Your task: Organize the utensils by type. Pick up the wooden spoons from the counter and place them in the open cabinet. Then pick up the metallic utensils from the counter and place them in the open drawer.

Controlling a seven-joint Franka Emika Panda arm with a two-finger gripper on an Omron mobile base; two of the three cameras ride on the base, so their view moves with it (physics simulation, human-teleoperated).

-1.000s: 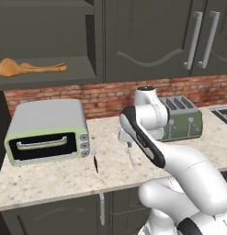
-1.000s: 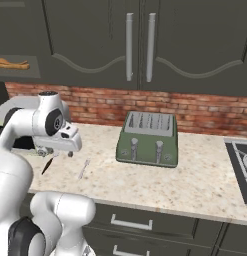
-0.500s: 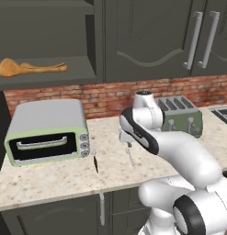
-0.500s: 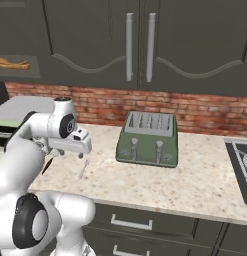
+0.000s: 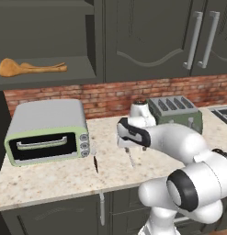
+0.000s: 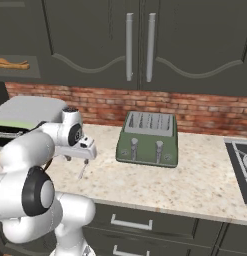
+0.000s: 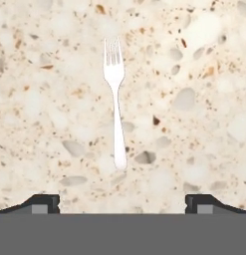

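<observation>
**Over the fork, pincer spread wide**

On the bench point(image 5: 50, 183), partway between its back and front edges, the small silver fork point(image 7: 115, 107) lies flat on the speckled stone; in the left base view it shows as a thin pale sliver point(image 5: 131, 159) just below the robot's hand. The pincer point(image 7: 122, 201) hangs directly above it with its jaws wide apart, holding nothing, and the fork's handle end lies just ahead of the gap between the two dark fingertips point(image 7: 42, 203) without touching either. From the hand view the tines point away from the pincer.

Nearer the bench's front edge and off to the left of the fork lies the small knife point(image 5: 95, 163), dark along most of its length, just beside the front right corner of the toaster oven point(image 5: 46, 131). The two are well apart from each other.

Both wooden spoons point(image 5: 30, 68) rest on the shelf of the open cabinet point(image 5: 46, 78), up and to the left above the toaster oven, one lying across the other.

A green toaster point(image 6: 148, 138) stands toward the bench's back edge, against the brick wall point(image 6: 195, 110), to the right of the arm.
</observation>
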